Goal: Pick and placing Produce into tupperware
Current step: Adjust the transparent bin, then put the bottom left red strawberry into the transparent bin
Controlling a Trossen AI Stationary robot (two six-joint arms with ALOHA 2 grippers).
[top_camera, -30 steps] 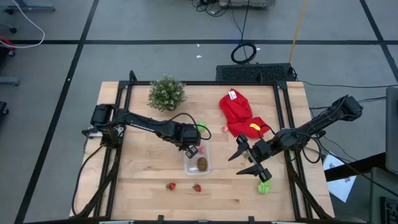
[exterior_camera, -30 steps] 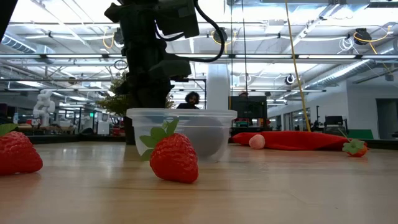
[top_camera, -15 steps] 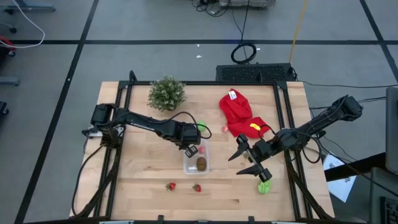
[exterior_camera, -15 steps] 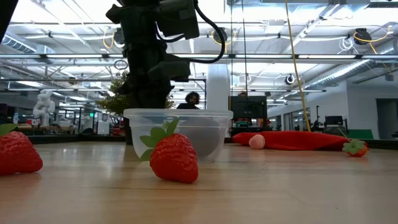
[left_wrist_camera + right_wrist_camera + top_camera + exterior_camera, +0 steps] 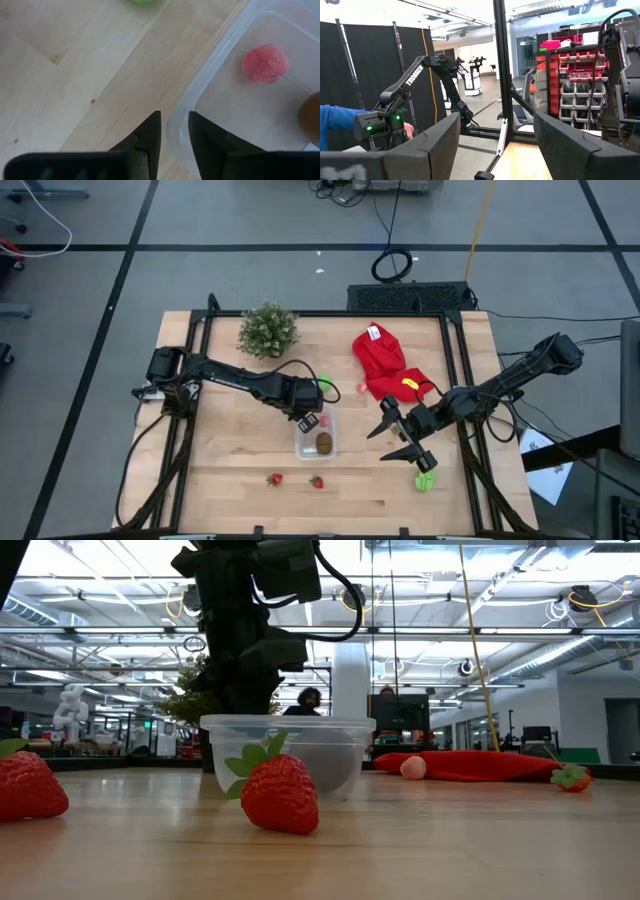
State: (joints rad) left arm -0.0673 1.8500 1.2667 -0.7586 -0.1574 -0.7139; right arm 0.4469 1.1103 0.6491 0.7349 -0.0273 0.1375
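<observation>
High view: even overhead light, soft short shadows under the arms, no glare on the desk. Low view: heavily backlit, ceiling lights blown out, left arm nearly a silhouette; near strawberry sharp, room behind soft. Left wrist view: bright, wood slightly washed out, fingers dark and a bit blurred, tub rim shows faint sheen. Right wrist view: bright windows behind, foreground fingers dark, out of focus.

Left wrist view: brown oval cut by pic edge, green piece mostly cropped. Low view: tupperware contents blurred behind its wall; strawberry partly cut off at edge.
</observation>
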